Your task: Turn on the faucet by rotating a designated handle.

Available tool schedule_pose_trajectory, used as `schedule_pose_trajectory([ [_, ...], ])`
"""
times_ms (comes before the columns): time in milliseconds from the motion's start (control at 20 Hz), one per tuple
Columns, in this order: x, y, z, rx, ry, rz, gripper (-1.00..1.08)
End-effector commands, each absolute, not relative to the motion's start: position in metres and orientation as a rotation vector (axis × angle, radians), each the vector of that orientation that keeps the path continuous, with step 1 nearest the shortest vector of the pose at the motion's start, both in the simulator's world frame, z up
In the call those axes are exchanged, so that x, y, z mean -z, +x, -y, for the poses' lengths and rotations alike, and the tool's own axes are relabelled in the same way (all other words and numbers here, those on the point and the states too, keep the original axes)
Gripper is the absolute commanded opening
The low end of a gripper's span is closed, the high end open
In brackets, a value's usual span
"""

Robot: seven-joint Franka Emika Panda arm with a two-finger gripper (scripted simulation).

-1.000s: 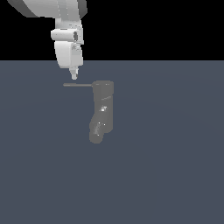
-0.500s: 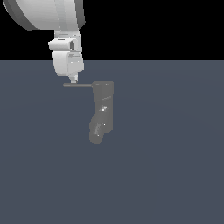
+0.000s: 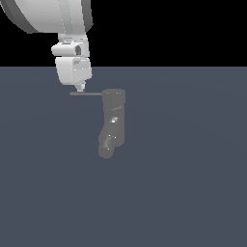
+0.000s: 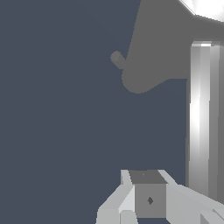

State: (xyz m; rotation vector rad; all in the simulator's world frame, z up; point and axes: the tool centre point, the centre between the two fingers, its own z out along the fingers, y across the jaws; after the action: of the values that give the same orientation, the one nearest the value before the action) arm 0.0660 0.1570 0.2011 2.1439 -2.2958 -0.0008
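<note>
My fingers (image 3: 81, 89) have come down since a second ago: then they hung a little above the rod, nearer its free end, and now the tip sits beside the handle (image 3: 87, 93), on its far side, close to its outer end in the exterior view. The arm has also swung, so that its big white upper part fills more of the top corner on the exterior view's left. The handle itself has not turned; it points the same way, straight out toward the exterior view's left from the top of the faucet (image 3: 114, 120).

I take that to mean the approach is done and the push has not begun. I judge that contact is made or about to be made, and the next move should be a sideways sweep that carries the rod around the faucet's top.

In the exterior view my fingers show as one narrow point, so they look drawn together, with nothing clamped between them, though I cannot be sure from this angle. In the wrist view I see the gray faucet body beyond my fingers (image 4: 148, 197), with a small gray stub poking out of it.

Counting: one faucet, standing on the dark desk (image 3: 193, 193) near the middle of the exterior view, with one spout angled down at its lower end, one handle, and one arm with one pair of fingers. Nothing else shows on the desk.
</note>
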Motion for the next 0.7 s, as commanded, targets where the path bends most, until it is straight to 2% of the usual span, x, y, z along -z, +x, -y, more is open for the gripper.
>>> schedule_pose_trajectory([
  [0,-0.201,0.059,-0.157,0.001,2.144,2.296,-1.00],
  [650,-0.201,0.023,-0.159,0.001,2.144,2.296,-1.00],
])
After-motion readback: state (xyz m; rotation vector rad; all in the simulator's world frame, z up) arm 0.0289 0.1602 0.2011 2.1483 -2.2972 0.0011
